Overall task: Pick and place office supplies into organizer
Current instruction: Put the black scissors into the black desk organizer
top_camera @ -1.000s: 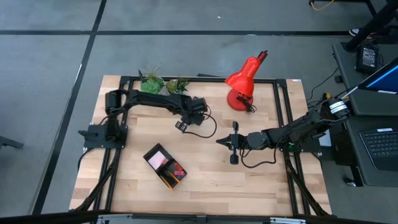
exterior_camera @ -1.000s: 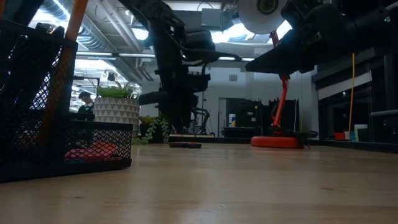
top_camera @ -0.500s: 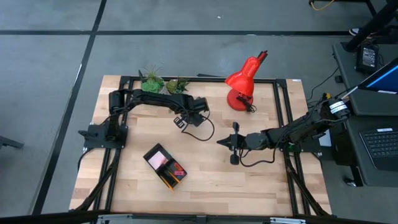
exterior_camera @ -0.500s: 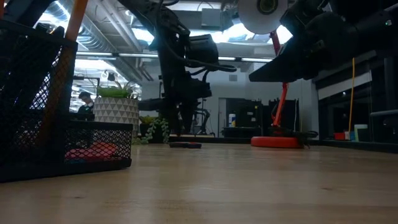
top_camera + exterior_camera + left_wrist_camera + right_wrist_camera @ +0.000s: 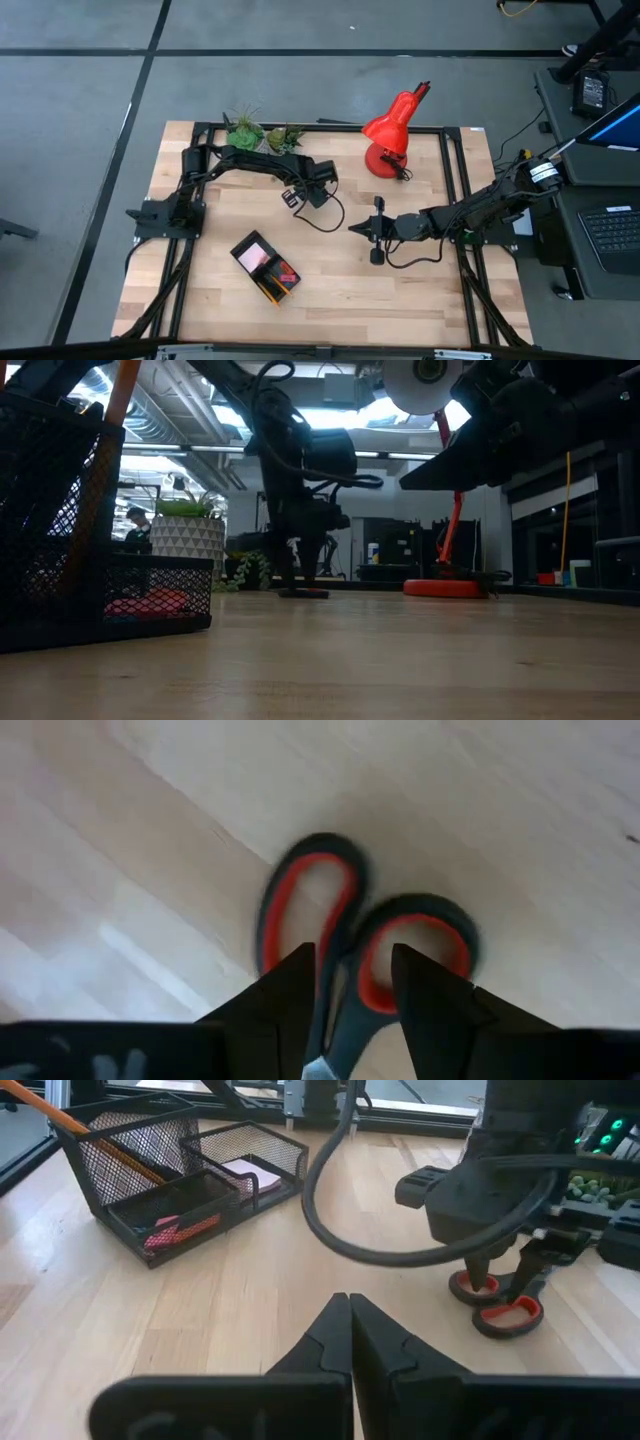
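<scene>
The red-handled scissors lie flat on the wood table, far of its middle. Their two handle loops also show in the right wrist view. My left gripper is open and points down at them, one fingertip over each loop. The black mesh organizer stands near the table's near edge. It holds an orange pencil, a pink sticky-note pad and red and pink pieces. My right gripper is shut and hovers right of the scissors. My left gripper comes at the scissors' handle end from above, pointing down. One finger stands at one loop and the other finger at the second loop. I cannot tell whether the fingertips touch the handles or the table.
A red desk lamp stands at the far right and two green plants at the far edge behind the left arm. A black cable loops from the left wrist. Bare wood lies between the scissors and the organizer.
My left gripper has come down from above the scissors until its fingertips stand at their handles, shifting slightly toward the table's far edge. The scissors have stayed where they were.
</scene>
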`<state>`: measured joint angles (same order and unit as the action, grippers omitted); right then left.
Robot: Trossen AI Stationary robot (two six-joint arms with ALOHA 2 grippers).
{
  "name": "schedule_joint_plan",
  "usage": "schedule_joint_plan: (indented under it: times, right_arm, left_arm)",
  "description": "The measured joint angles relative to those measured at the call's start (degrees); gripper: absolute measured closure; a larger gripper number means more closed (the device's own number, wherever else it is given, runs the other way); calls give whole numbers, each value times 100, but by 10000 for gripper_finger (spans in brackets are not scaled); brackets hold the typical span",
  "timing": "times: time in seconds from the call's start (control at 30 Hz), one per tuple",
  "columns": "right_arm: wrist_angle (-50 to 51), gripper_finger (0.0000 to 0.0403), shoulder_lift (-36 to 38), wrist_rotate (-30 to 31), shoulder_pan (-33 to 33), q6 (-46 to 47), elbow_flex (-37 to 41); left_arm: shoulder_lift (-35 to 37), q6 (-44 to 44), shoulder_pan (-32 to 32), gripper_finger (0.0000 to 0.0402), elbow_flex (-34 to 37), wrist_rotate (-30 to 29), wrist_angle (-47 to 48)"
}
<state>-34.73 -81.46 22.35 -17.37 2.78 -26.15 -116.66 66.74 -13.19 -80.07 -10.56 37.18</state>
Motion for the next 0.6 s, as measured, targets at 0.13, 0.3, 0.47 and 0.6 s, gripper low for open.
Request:
schedule_joint_plan:
  times: [0.13, 0.3, 0.47, 0.6]
  right_arm:
    - [1, 402, -1, -1, 0, -2, 0]
    - [16, 402, -1, -2, 1, 1, 0]
    - [38, 402, -1, -4, 0, 1, 0]
    - [40, 402, -1, -7, 0, -1, 0]
  left_arm:
    - [-30, 197, 2, 274, 0, 61, -16]
    - [-152, 250, -20, 274, -23, 181, -139]
    - [-286, 258, -61, 274, -24, 275, -250]
    - [-296, 172, -137, 274, -21, 519, -270]
